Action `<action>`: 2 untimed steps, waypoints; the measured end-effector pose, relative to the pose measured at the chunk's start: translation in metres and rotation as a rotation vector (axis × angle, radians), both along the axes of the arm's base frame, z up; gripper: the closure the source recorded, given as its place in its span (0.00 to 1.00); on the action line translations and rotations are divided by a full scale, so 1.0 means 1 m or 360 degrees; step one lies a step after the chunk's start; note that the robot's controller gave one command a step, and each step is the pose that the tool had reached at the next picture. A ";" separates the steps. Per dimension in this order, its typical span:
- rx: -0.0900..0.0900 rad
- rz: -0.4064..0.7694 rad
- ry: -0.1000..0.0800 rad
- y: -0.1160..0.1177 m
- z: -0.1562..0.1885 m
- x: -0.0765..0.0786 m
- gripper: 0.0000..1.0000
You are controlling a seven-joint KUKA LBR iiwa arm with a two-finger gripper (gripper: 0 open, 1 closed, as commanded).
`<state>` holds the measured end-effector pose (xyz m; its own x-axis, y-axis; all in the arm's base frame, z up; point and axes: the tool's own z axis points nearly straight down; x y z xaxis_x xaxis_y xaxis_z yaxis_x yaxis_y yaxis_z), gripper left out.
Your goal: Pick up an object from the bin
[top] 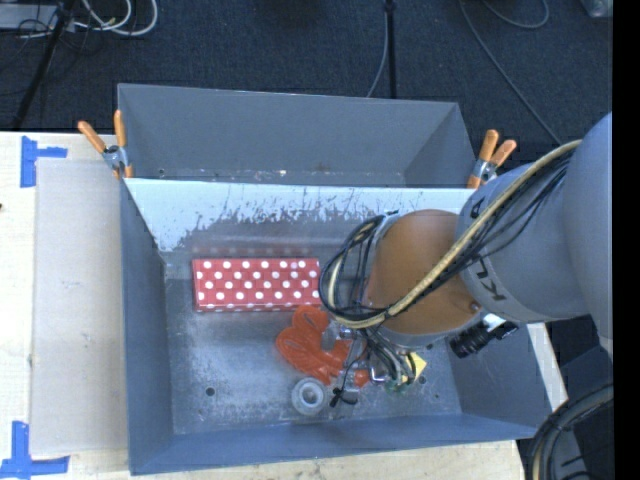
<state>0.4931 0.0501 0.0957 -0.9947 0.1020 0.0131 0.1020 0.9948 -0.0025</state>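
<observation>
Two small things lie beside the claw (352, 380) in the grey metal bin (290, 148).
It hangs just right of a crumpled orange-red soft piece (303, 343) at near-centre, with a small grey ring (308, 396) just nearer; we cannot tell whether it is clenched or released. We would centre over the orange piece alone, clear of the ring.
</observation>
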 end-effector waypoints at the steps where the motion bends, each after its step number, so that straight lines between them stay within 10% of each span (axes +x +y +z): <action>1: -0.0002 -0.0281 -0.0002 -0.013 -0.025 0.002 1.00; 2: -0.0002 -0.0282 -0.0002 -0.013 -0.025 0.002 1.00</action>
